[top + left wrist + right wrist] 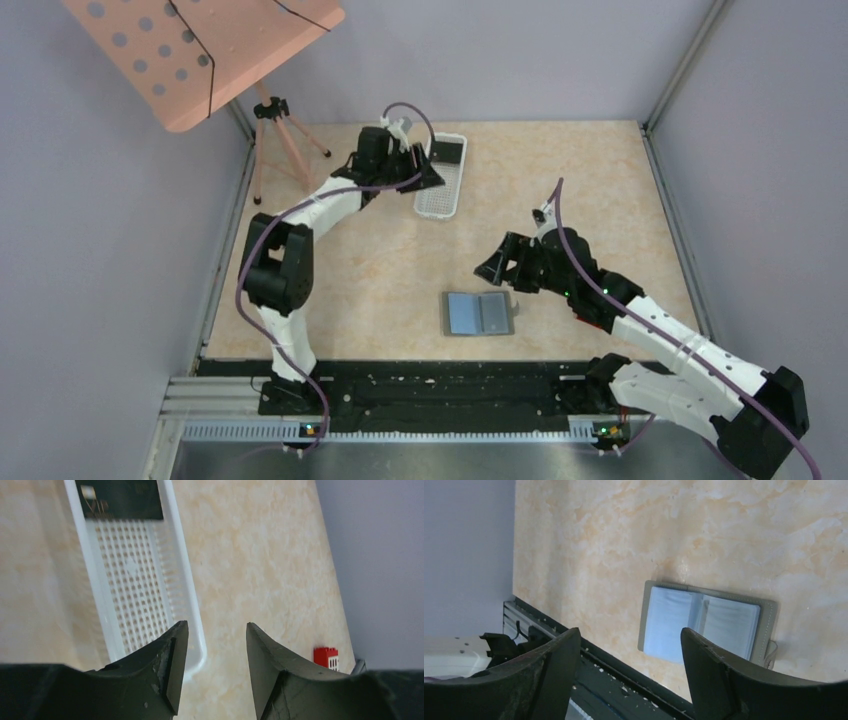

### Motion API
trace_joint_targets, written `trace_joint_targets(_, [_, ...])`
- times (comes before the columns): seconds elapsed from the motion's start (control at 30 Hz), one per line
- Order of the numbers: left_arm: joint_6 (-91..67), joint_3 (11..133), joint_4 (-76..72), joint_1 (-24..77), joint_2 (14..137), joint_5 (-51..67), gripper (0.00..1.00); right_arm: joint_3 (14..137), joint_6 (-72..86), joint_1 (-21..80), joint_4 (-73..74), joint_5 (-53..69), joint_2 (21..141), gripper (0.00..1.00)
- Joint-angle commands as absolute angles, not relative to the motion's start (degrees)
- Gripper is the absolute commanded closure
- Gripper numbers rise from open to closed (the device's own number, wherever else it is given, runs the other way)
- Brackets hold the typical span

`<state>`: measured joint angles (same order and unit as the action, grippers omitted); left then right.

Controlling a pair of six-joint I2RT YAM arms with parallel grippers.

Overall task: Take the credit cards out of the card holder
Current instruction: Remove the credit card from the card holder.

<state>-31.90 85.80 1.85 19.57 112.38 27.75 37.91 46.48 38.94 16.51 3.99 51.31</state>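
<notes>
**Jaws on both arms spread, nothing pinched**

From above, I see the left gripper [428,170] reaching over the white basket [438,202] toward the far side of the table [600,180]. Its jaws are apart. A dark card [447,151] lies in the far end of that basket. The right gripper [493,268] hangs over bare tabletop, open as well. It is just beyond the card holder [478,313], slightly to the right, and clear of it. The holder lies opened flat near the front edge, between the two arm bases, with its blue-grey inside facing up. A pink perforated board [200,50] on a tripod [272,140] stands at the far left corner.

On the left wrist camera, the fingers [170,655] stand parted with the basket's near corner and tabletop in the gap. The near end of the basket [197,630] sits partly under the left-hand finger. The dark card [120,500], marked VIP, lies in the basket's far end. A red card [326,657] with white squares shows low on the right, near the wall. It is partly cut off, and I cannot tell how it lies.

On the right wrist camera, the jaws are wide with nothing between them. Through the gap I see the card holder [674,625] flat on the table, a pale blue pocket on each side of its centre fold. I cannot tell whether cards sit in those pockets.
</notes>
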Motion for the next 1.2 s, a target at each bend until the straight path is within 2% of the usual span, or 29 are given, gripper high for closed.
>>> trace_joint_targets(0.0, [-28.08, 74.14, 10.71, 25.07, 97.78, 26.67, 0.49, 36.56, 46.58, 38.76, 16.84, 6.74, 51.85, 0.30])
trace_joint_targets(0.13, [-28.67, 62.60, 11.52, 31.44, 86.44, 24.91, 0.49, 32.48, 47.81, 38.92, 14.92, 8.63, 51.13, 0.46])
trace_joint_targets(0.2, [-31.25, 57.65, 10.20, 33.79, 82.31, 26.77, 0.50, 29.96, 48.65, 38.96, 14.20, 8.62, 50.77, 0.48])
trace_joint_targets(0.33, [-36.70, 48.68, 3.65, 39.88, 78.56, 28.21, 0.54, 25.91, 50.06, 38.96, 12.59, 7.21, 49.62, 0.50])
trace_joint_targets(0.53, [-41.18, 43.27, -7.46, 44.79, 80.16, 30.07, 0.60, 22.78, 50.30, 38.94, 10.62, 5.21, 49.41, 0.51])
trace_joint_targets(0.67, [-44.28, 40.54, -15.34, 45.12, 84.41, 33.87, 0.70, 22.61, 50.03, 38.97, 10.81, 4.03, 49.80, 0.51])
trace_joint_targets(0.83, [-43.84, 38.27, -15.45, 45.77, 87.56, 31.88, 0.81, 22.05, 49.84, 38.94, 10.73, 3.32, 51.00, 0.51])
trace_joint_targets(1.17, [-41.94, 34.19, -14.25, 47.75, 89.42, 27.19, 0.85, 19.64, 50.26, 38.95, 8.35, 2.66, 54.33, 0.51])
